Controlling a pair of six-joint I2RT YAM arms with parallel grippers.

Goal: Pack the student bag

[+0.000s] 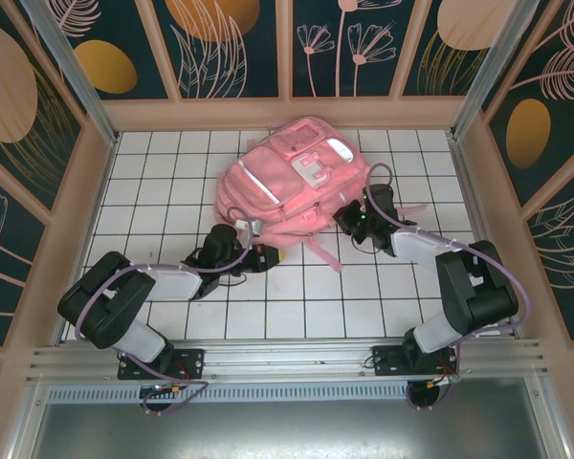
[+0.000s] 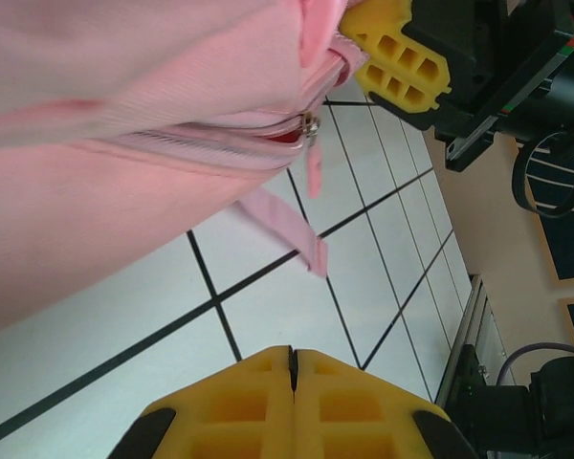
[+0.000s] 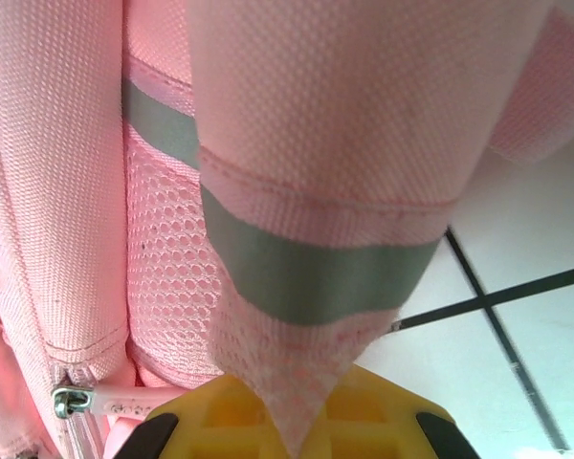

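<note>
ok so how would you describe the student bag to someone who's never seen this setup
Start at the white gridded table; toward its far middle lies the student bag, between the left gripper and the right gripper. It is the one big soft pink thing, with white reflective stripes, unlike the dark hard grippers beside it.

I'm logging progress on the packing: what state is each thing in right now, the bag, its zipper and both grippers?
student bag, lying flat, front side up, one side pinched.
zipper, looks open along the stretch in view.
left gripper, shut, holding nothing, beside the bag.
right gripper, shut on the student bag's mesh side fabric.
</note>
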